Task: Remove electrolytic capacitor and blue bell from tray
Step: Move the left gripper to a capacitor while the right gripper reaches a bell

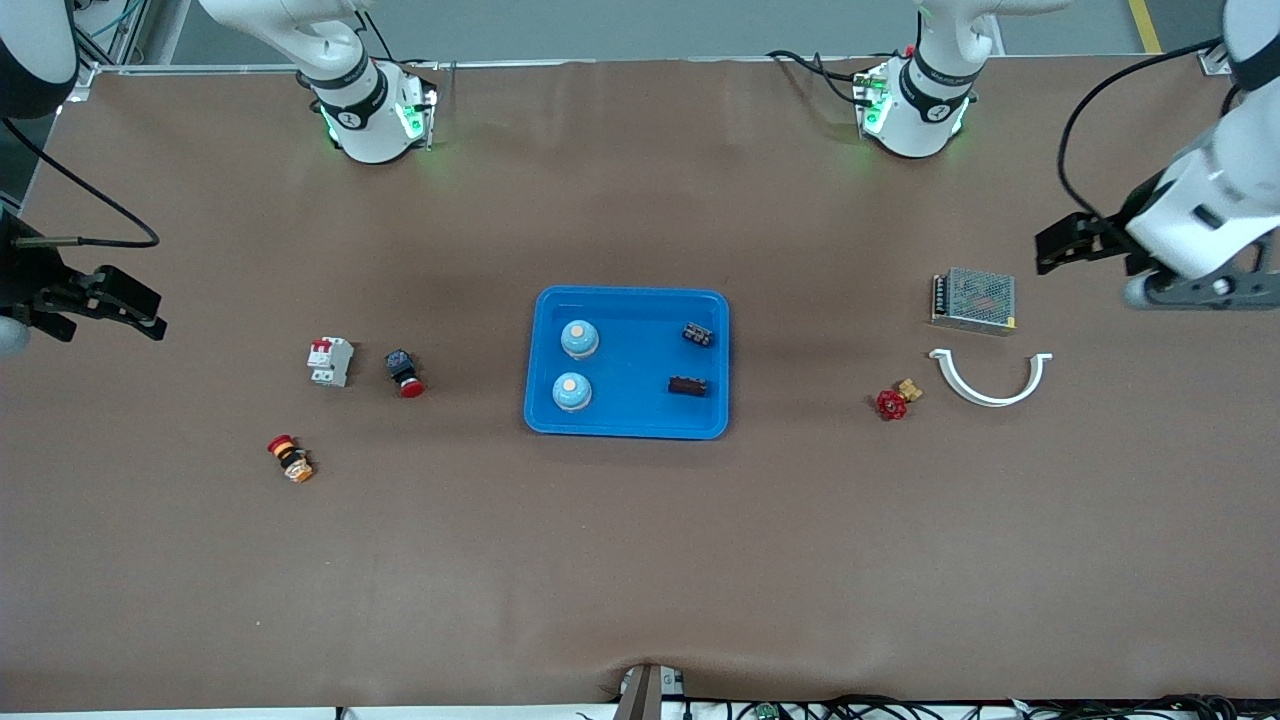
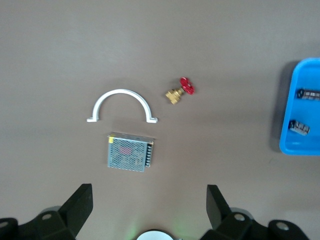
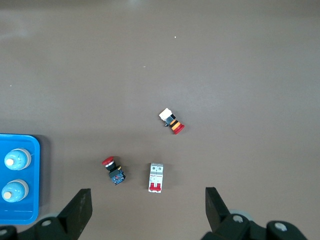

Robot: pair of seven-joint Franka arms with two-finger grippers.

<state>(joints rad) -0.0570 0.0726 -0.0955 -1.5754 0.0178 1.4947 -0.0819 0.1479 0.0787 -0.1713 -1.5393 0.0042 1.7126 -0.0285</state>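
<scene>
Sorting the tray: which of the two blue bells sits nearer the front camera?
The bell lower in the front view, in the blue tray. The other bell sits directly beside it, closer to the robots' bases.

1. White rounded arm bases (image 1: 372, 110), each ringed by a black band, glowing green at the sides.
2. Black cables loop off both arms.
3. Left gripper (image 2: 149, 206): black angular fingers (image 2: 80, 205), grey screws.
4. Right gripper (image 3: 147, 207) looks the same.

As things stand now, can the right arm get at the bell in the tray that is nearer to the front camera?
Probably yes. The right end effector is open and empty, and nothing stands over the bell in the blue tray.
</scene>
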